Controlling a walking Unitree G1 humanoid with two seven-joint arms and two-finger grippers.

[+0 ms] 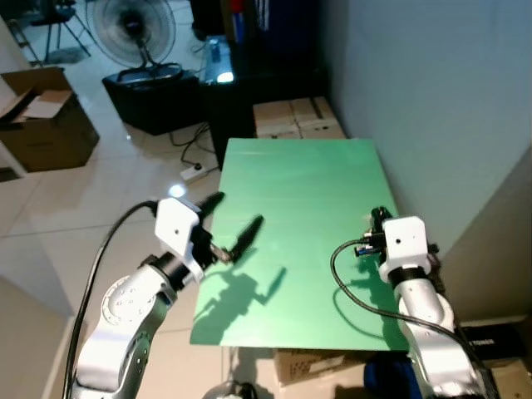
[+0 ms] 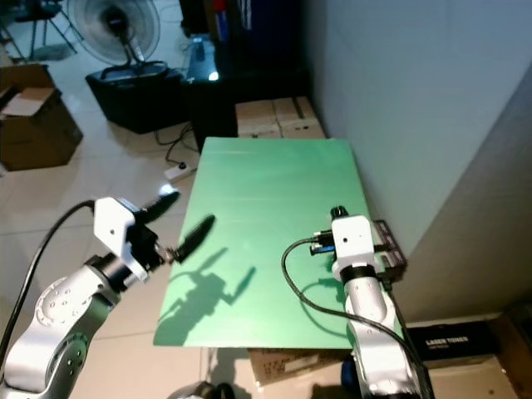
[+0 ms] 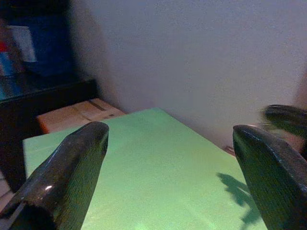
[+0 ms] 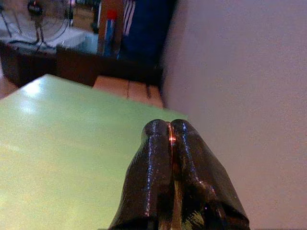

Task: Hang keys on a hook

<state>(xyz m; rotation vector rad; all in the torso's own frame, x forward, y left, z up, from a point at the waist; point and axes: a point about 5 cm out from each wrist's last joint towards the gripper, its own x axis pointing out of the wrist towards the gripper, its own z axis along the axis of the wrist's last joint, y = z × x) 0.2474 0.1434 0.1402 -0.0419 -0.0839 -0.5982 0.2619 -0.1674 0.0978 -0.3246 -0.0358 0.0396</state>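
Left pincer (image 1: pixel 233 224) hovers over the green surface (image 1: pixel 307 191) around 9 o'clock, fingers spread wide, probably just ready to help; right pincer (image 4: pixel 169 136) at 4 o'clock is pressed together with a thin coppery glint in the seam, maybe a key ring, can't say; no keys or hook that I can make out, so hanging looks not yet started.

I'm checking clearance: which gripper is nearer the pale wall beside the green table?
Right. The right gripper is at the green table's wall-side edge by the pale wall; the left gripper is over the opposite edge.
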